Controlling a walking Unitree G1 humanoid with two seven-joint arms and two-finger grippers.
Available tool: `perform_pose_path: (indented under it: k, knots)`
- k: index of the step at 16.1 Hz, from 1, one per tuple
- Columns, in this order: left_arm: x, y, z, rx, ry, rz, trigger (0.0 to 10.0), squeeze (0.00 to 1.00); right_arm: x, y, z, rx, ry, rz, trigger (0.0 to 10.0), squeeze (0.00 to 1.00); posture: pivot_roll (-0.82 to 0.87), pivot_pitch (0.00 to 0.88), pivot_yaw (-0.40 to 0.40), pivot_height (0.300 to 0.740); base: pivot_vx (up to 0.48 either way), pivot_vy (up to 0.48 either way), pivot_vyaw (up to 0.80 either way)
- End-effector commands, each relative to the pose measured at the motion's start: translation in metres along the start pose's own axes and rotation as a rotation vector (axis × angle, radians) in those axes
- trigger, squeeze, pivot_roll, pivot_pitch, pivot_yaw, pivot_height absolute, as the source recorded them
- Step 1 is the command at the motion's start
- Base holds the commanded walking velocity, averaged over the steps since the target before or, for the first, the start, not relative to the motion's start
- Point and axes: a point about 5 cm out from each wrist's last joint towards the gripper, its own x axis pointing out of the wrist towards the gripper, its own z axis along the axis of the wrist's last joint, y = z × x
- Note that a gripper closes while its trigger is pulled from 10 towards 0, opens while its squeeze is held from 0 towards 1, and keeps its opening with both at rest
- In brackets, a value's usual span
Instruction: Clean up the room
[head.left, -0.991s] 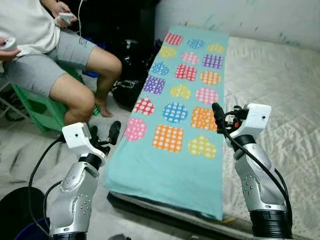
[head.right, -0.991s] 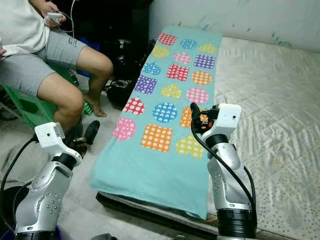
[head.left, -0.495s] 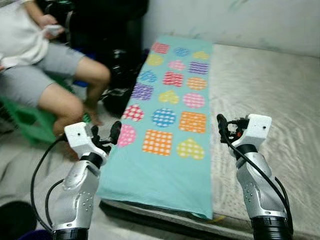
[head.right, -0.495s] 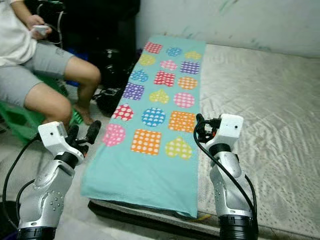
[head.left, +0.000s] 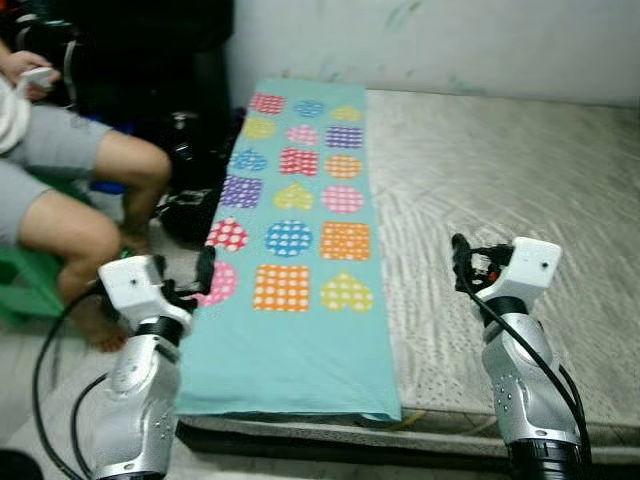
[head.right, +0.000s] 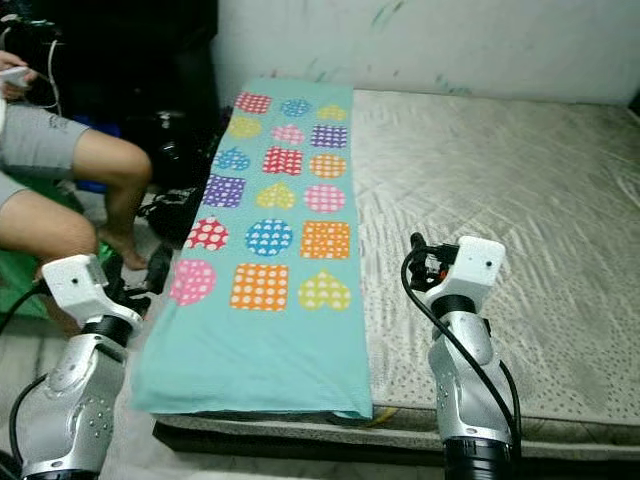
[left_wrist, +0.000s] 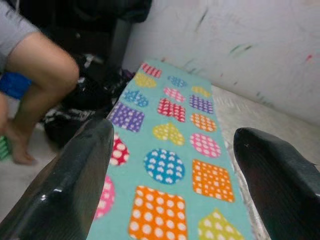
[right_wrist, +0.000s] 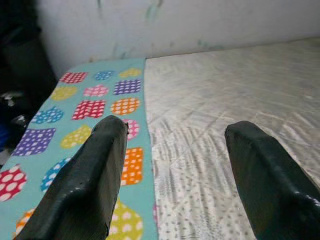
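A teal cloth printed with coloured dotted hearts, squares and circles lies flat along the left strip of a pale quilted mattress; its near end hangs over the mattress edge. My left gripper is raised by the cloth's left edge, open and empty, its fingers wide apart in the left wrist view. Over the bare mattress right of the cloth, my right gripper is held up, also open with nothing between its fingers.
A person in grey shorts sits on a green stool at the left, holding a controller. Black bags lie on the floor between the person and the mattress. A white wall runs behind the mattress.
The whole picture has swung to the right, so the person now sits at the left edge and more mattress shows. Both arms keep the same raised pose. The cloth has not moved.
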Motion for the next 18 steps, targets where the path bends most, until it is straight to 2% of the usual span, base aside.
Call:
perform_pose_path:
  k: [1,2,4,5,6,14,18]
  knots:
    - [0.0003,0.0025,0.0035,0.051,-0.017,-0.002,10.0,0.0,-0.0011,-0.0012,-0.0031,0.004,0.006,-0.008,10.0,0.0,-0.03,0.038,-0.001,0.74,0.0,0.0,-0.8]
    - [0.0017,0.0021,0.0057,0.124,-0.023,-0.015,10.0,0.0,-0.0003,-0.0003,-0.003,0.001,0.004,-0.007,10.0,0.0,-0.03,0.039,-0.003,0.74,0.0,0.0,-0.8]
    - [0.002,0.0013,0.006,0.16,-0.028,-0.023,10.0,0.0,0.0001,-0.0001,-0.0027,0.0,0.002,-0.007,10.0,0.0,-0.03,0.039,-0.003,0.74,0.0,0.0,-0.8]
    - [0.0011,-0.0008,0.0059,0.226,-0.046,-0.042,10.0,0.0,0.0003,-0.001,-0.0022,-0.003,-0.002,-0.009,10.0,0.0,-0.03,0.044,-0.004,0.74,0.0,0.0,-0.8]
    - [0.0006,-0.0011,0.0058,0.237,-0.051,-0.043,10.0,0.0,0.0003,-0.0016,-0.0023,-0.005,-0.002,-0.01,10.0,0.0,-0.03,0.044,-0.004,0.74,0.0,0.0,-0.8]
    - [0.0028,-0.0027,-0.0006,0.207,-0.017,-0.013,10.0,0.0,0.0006,-0.0029,-0.0034,-0.02,-0.005,-0.011,10.0,0.0,-0.04,0.056,-0.005,0.74,0.0,0.0,-0.79]
    - [0.003,-0.0027,-0.0013,0.196,-0.011,-0.006,10.0,0.0,0.0006,-0.0012,-0.004,-0.027,-0.004,0.0,10.0,0.0,-0.04,0.056,-0.009,0.74,0.0,0.0,0.0]
